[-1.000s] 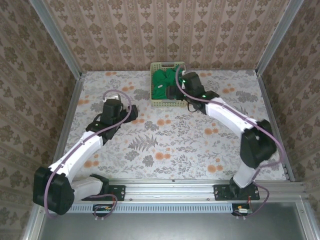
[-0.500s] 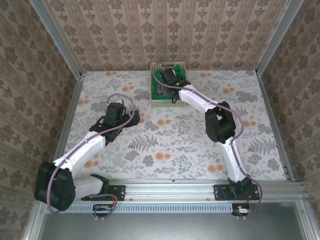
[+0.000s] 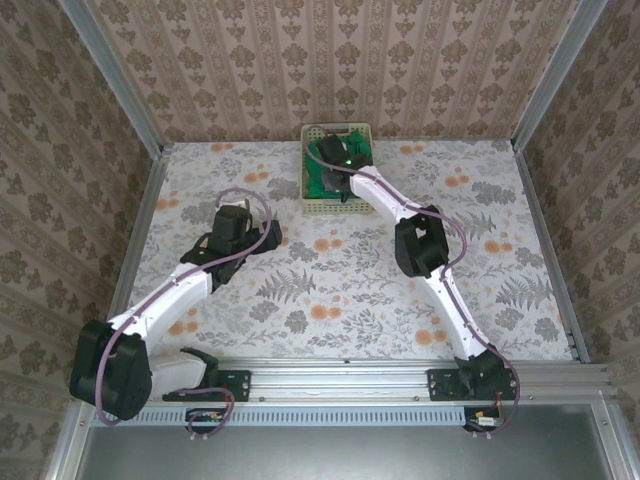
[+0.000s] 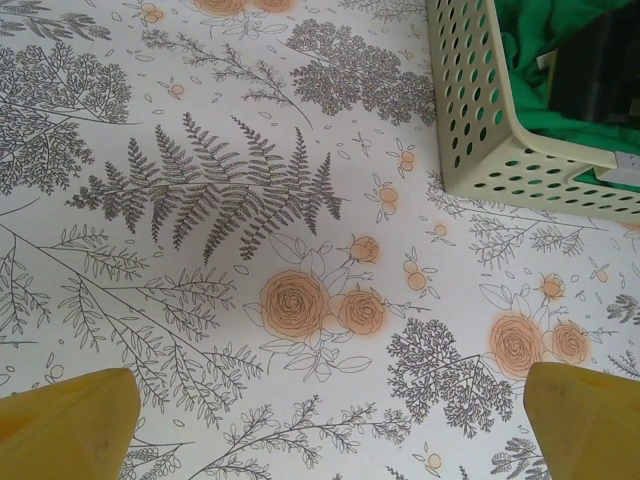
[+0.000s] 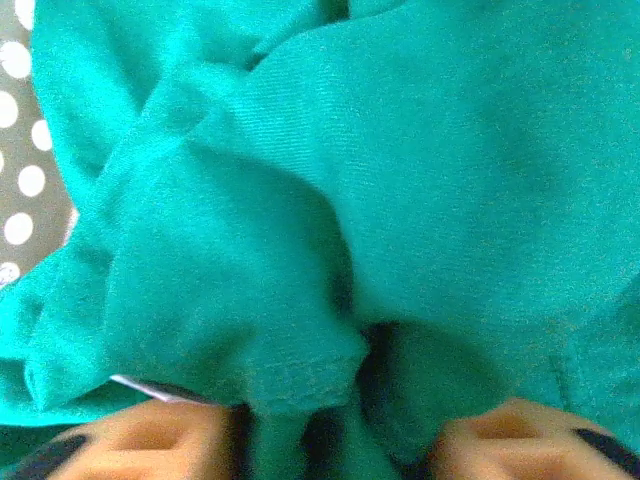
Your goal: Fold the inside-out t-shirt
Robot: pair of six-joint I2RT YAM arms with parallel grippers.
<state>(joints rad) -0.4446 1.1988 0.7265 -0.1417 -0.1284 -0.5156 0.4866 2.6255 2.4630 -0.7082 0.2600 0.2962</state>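
The bright green t-shirt lies crumpled inside the pale lattice basket at the table's far middle. My right gripper is down in the basket, pushed into the cloth. In the right wrist view the t-shirt spreads across the frame, and a hemmed fold sits between the two fingers of the right gripper, which are half open and closing. My left gripper hovers over the table left of the basket, open and holding nothing. Its yellow fingertips frame bare tablecloth, with the basket and t-shirt ahead.
The floral tablecloth covers the table. Papered walls with metal rails close in the back and sides. The perforated basket wall shows at the left of the right wrist view.
The right arm swung left from beside the basket to over it and dropped its gripper into the green cloth. The left gripper crept slightly right.
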